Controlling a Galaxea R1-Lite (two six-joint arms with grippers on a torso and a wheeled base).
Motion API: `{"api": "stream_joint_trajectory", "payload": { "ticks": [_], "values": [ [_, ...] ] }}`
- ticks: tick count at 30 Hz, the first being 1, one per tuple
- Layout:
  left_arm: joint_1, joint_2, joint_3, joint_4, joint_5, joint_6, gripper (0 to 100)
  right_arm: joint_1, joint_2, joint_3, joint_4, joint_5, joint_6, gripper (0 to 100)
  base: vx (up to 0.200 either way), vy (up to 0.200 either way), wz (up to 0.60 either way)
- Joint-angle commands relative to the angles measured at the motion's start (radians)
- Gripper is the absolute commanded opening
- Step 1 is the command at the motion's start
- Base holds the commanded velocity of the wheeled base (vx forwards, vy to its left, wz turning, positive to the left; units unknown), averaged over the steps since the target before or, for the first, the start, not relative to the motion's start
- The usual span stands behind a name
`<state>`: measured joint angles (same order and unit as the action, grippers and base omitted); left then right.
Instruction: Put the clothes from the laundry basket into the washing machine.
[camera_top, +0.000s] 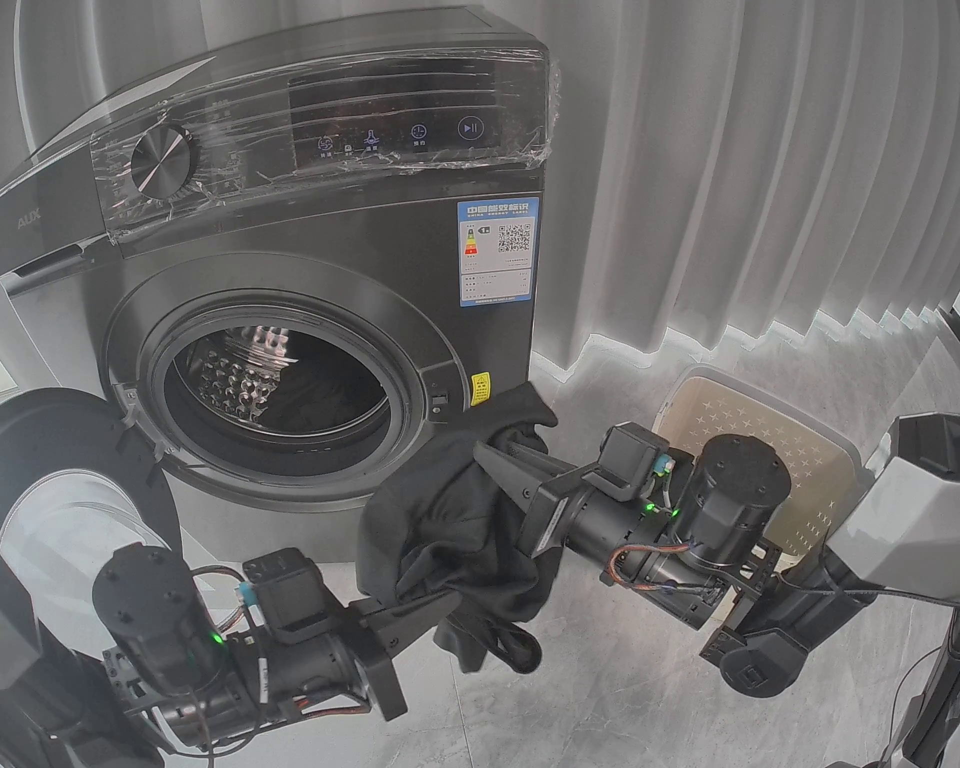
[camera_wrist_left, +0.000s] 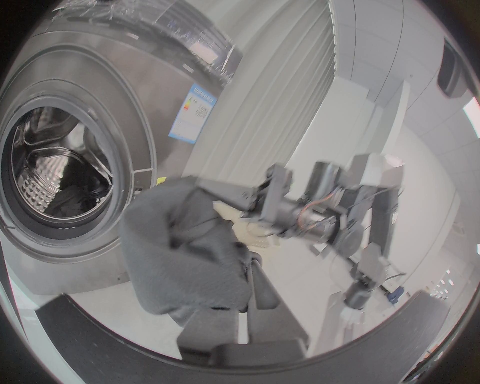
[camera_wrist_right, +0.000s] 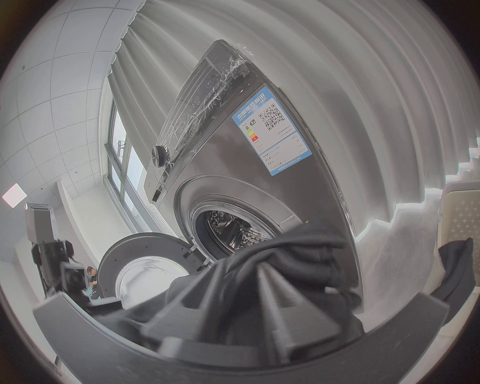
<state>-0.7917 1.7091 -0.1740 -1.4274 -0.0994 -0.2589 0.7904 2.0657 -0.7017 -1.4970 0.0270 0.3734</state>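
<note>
The garment (camera_top: 440, 520) is plain charcoal black, close in shade to the black left hand (camera_top: 440, 605) and right hand (camera_top: 500, 460). Beyond both hands, the washing machine (camera_top: 300, 230) is dark metallic grey, its drum (camera_top: 240, 375) bright steel dotted with holes. Its label (camera_top: 497, 250) is white, edged blue, with coloured bars, and the sticker (camera_top: 481, 388) below it is yellow. Behind the right hand, the laundry basket (camera_top: 800, 450) is cream with a small star pattern. The curtain (camera_top: 750, 150) is grey and the floor (camera_top: 620, 680) is pale marbled grey.
</note>
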Motion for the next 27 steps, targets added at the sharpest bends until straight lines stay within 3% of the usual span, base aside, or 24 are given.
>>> {"api": "stream_joint_trajectory", "payload": {
  "ticks": [1, 3, 8, 13, 16, 20, 24, 25, 27],
  "values": [
    [-0.061, -0.151, 0.033, -0.002, 0.006, -0.043, 0, 0.018, 0.001, 0.062, -0.025, 0.007, -0.001, 100, 0.000, 0.000, 0.00],
    [-0.055, -0.154, 0.034, 0.001, 0.003, -0.045, 0, 0.023, -0.006, 0.107, -0.026, 0.001, -0.013, 100, 0.000, 0.000, 0.00],
    [-0.050, -0.146, 0.013, -0.002, 0.004, -0.048, 0, -0.019, -0.013, 0.235, -0.054, -0.006, -0.105, 100, 0.000, 0.000, 0.00],
    [-0.047, -0.143, -0.015, -0.001, 0.018, -0.048, 0, -0.062, -0.081, 0.326, -0.054, -0.004, -0.110, 100, 0.000, 0.000, 0.00],
    [-0.026, -0.135, -0.061, 0.007, 0.076, -0.046, 0, -0.135, -0.153, 0.358, -0.052, 0.002, -0.130, 100, 0.000, 0.000, 0.00],
    [-0.024, -0.111, -0.107, 0.010, 0.158, -0.046, 0, -0.163, -0.205, 0.380, -0.052, 0.005, -0.148, 100, 0.000, 0.000, 0.00],
    [-0.023, -0.075, -0.113, 0.001, 0.227, -0.029, 0, -0.161, -0.211, 0.392, -0.054, -0.002, -0.149, 100, 0.000, 0.000, 0.00],
    [-0.012, -0.062, -0.131, -0.001, 0.257, -0.010, 0, -0.160, -0.210, 0.393, -0.054, -0.004, -0.149, 100, 0.000, 0.000, 0.00],
    [-0.006, -0.059, -0.139, -0.002, 0.273, 0.004, 0, -0.161, -0.207, 0.393, -0.054, -0.002, -0.148, 100, 0.000, 0.000, 0.00]
  ]
}}
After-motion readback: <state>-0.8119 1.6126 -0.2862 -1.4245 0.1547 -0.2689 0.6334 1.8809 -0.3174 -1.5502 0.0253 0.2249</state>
